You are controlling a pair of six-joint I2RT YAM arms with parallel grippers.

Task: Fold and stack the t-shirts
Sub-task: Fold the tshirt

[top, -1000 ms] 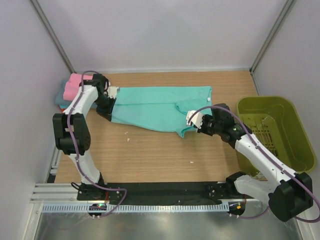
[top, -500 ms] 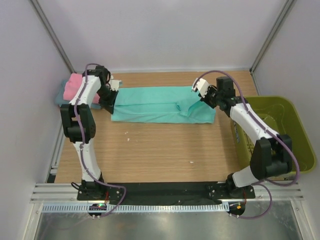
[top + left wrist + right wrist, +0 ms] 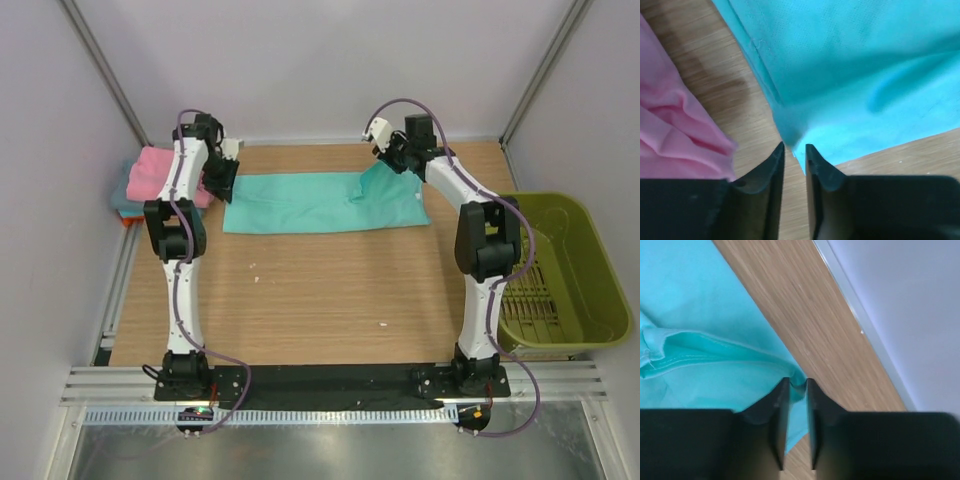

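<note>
Top external view: the teal t-shirt (image 3: 320,203) lies folded in a long band across the far side of the table (image 3: 300,300). The left gripper (image 3: 794,150) and right gripper (image 3: 797,384) each pinch an end corner. Best to lower both level and release together.

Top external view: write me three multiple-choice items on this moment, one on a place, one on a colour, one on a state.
1. Where on the table does the pink t-shirt lie? A. near edge B. middle C. far left, on the pile
2. The spread t-shirt is: A. teal B. orange C. white
3. On the right gripper, the jaws are: A. wide open B. shut on the spread t-shirt's corner C. shut on the pink t-shirt

C, pink tops the far-left pile; A, the top view shows teal cloth; B, the right wrist view shows teal cloth pinched between them.
</note>
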